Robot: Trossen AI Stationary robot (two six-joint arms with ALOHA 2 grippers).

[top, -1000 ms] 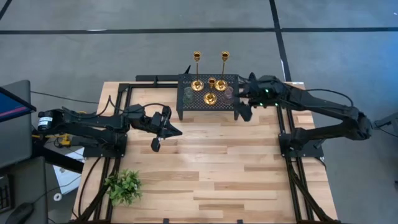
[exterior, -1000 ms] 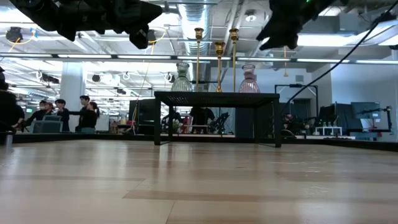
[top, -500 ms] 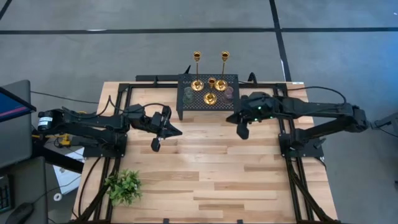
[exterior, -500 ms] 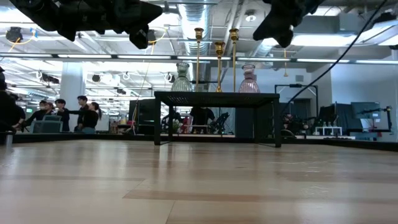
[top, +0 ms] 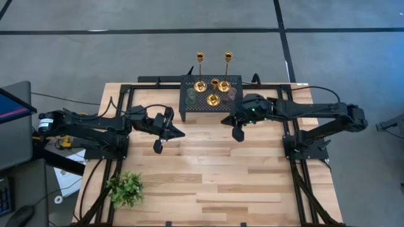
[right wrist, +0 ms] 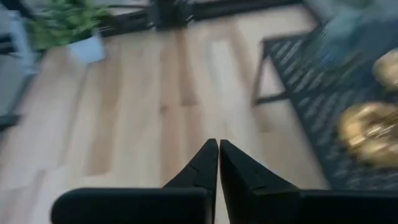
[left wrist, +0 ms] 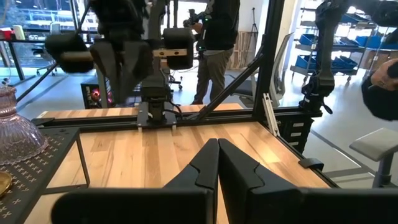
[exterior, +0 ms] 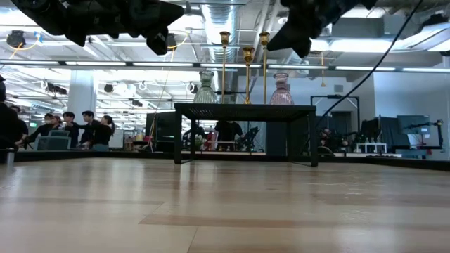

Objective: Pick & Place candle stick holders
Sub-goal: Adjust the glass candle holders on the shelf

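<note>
Three gold candle stick holders (top: 213, 99) stand on their round bases on the black perforated rack (top: 189, 82) at the table's far middle. Beside them stand a grey-green cup (exterior: 204, 88) and a pinkish cup (exterior: 282, 89). My right gripper (top: 224, 120) hovers just in front of the rack's right half. It points toward the table's left, and its fingers (right wrist: 218, 144) are shut on nothing. My left gripper (top: 182, 133) waits left of centre, above the table, shut (left wrist: 217, 144) and empty.
A small leafy plant (top: 126, 188) in a white pot stands at the near left corner. Bare wood (top: 240, 183) fills the middle and near right of the table. Black frame rails (top: 297, 183) run along both sides. People stand in the room beyond the far edge.
My right gripper has drawn back from the rack's right end, by the pinkish cup. It has moved toward the table's left and near edge and has shut on nothing. The candle stick holders and cups stand as before.
</note>
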